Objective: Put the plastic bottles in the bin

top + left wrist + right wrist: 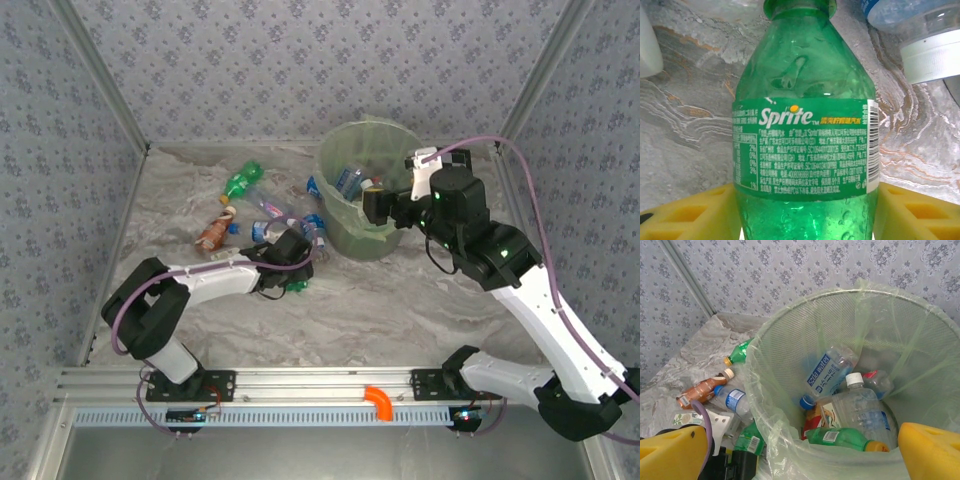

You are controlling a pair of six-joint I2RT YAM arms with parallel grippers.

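**Left gripper** (pixel 298 272): low over the table (pixel 420 300), left of centre in the overhead view and just left of the bin (pixel 345 228). In the left wrist view its yellow fingers (pixel 690 215) stand apart in the bottom corners. A green Sprite bottle (pixel 805 150) lies between them on the marbled surface, neck toward the top of the frame. Each finger sits right at the bottle's side; whether they press on it cannot be told. A white-capped clear bottle (pixel 932 55) lies near it at upper right.

**Right gripper** (pixel 372 205): held over the bin's rim, right of centre in the upper part of the overhead view. In the right wrist view its yellow fingers (pixel 930 450) are spread wide in the bottom corners. Nothing is held between them, and the bin's open mouth lies beneath.

**Bin:** upright on the table, lined with a thin pale green bag. Inside are:
- a blue-labelled bottle (pixel 830 372)
- a large clear bottle (pixel 860 410) with a white cap
- a green bottle on its side (pixel 842 436)
- a red-capped bottle (pixel 874 381)

**Outside the bin, to its left in the overhead view:**
- a second green bottle (pixel 240 181), toward the upper part of the frame
- a red-orange bottle (pixel 213 233), below that one
- loose clear bottles (pixel 268 210) with blue labels, between those two and the bin
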